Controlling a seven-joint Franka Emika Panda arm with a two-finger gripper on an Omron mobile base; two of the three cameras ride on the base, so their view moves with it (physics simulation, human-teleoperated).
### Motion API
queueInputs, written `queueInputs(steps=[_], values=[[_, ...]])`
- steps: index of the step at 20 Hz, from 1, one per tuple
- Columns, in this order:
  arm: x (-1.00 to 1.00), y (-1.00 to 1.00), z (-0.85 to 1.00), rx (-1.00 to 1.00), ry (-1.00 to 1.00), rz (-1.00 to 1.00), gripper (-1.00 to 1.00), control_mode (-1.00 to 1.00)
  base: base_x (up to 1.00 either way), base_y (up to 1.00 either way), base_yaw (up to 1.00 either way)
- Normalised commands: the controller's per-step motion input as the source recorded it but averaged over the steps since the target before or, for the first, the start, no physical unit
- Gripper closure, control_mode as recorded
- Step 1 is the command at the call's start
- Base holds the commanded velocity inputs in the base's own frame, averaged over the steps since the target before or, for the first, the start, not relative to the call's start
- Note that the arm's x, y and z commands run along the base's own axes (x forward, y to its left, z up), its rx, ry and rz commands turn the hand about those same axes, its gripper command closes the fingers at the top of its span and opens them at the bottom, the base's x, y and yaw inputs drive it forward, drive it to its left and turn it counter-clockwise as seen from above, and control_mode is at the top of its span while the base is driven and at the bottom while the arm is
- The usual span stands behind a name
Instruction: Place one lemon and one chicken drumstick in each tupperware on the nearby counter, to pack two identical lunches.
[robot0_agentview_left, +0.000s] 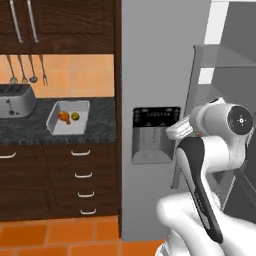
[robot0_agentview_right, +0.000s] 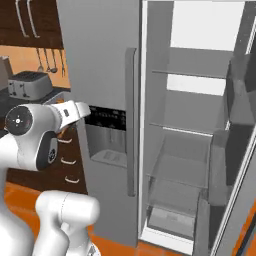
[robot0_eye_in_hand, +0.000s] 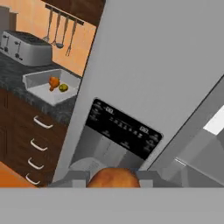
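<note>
No readable text anywhere. Black glossy control panel (robot0_eye_in_hand: 124, 130) on the grey fridge door (robot0_eye_in_hand: 166, 65), above the dispenser recess: rows of small pale markings, too blurred to make out in the hand view, likewise in both base views (robot0_agentview_left: 156, 119) (robot0_agentview_right: 106, 119). Silver toaster (robot0_eye_in_hand: 27, 47): no legible brand.
</note>
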Motion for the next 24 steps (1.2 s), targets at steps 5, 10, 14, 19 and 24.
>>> queueInputs(steps=[5,10,14,19,24], values=[[0.00,0.00,0.00,0.00,0.00,0.00,1.00,1.00,0.02,1.00,0.03],[0.00,0.00,0.00,0.00,0.00,0.00,1.00,1.00,0.20,1.00,0.02],[0.00,0.00,0.00,0.00,0.00,0.00,1.00,1.00,0.25,1.00,0.03],[0.00,0.00,0.00,0.00,0.00,0.00,1.00,1.00,0.53,1.00,0.03],[0.00,0.00,0.00,0.00,0.00,0.00,1.00,1.00,0.82,1.00,0.00]])
